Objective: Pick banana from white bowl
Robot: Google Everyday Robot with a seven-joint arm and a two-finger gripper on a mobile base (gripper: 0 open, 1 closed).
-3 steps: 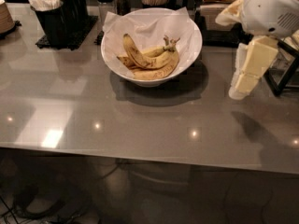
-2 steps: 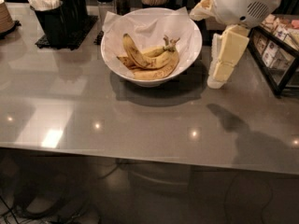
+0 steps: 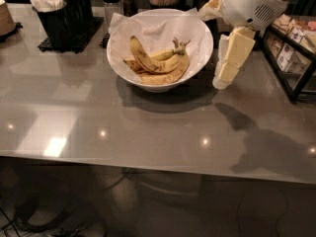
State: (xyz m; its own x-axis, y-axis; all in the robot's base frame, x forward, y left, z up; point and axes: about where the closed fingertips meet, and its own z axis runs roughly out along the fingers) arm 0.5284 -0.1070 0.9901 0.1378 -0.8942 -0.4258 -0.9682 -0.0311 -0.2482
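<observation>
Gripper (image 3: 222, 80) hangs tip-down just outside the right rim of the white bowl (image 3: 159, 86), over the bare table (image 3: 148, 142), wrist above it at the top right; open or closed, I can't tell from this angle. The banana (image 3: 141, 55) I want is the streaky brown-black one, inside the bowl on the paper liner (image 3: 148, 26), left of centre. From the gripper it's to the left and a bit further back, across the bowl wall. Its long axis runs diagonally, far-left tip down to the near-right, where it tucks against the plainer bananas (image 3: 167, 75) curving along the near side; stems bunch toward the right-back. The target looks to be lying partly on top of the others, so probably reachable from above. My read: the gripper sits well above rim height, so I'd go left over the rim, then drop on the banana's mid-length with the closing direction across that diagonal. Risk is clipping the rim or liner, or grabbing a neighbour. Cutlery holders (image 3: 59, 23) far left, well apart, no concern
</observation>
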